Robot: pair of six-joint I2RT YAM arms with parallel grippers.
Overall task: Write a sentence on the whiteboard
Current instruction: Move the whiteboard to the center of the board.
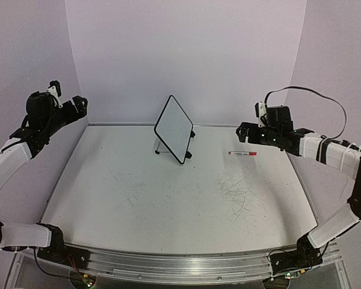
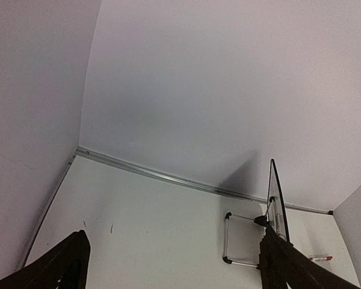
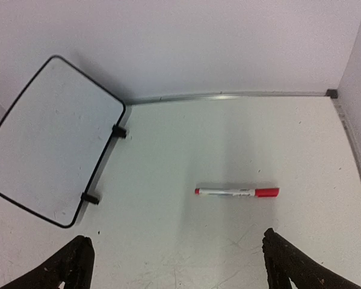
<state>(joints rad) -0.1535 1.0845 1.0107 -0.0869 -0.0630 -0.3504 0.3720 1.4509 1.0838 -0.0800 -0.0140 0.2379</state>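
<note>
Since the propped whiteboard [image 1: 174, 129] stands blank and the marker [image 1: 243, 153] lies ungrasped near it, left gripper [image 1: 79, 106] and right gripper [image 1: 245, 133] gape wide, empty.

whiteboard [image 1: 174, 129] propped mid-table, marker [image 1: 243, 153] lying right of it, apart; open tabletop [image 1: 168, 205] in front, seemingly passable

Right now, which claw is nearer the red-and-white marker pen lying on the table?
Right. The right claw hovers open close by the red-and-white marker pen. The left claw is raised at the far left side, with the black-framed white whiteboard standing between it and the pen.
</note>
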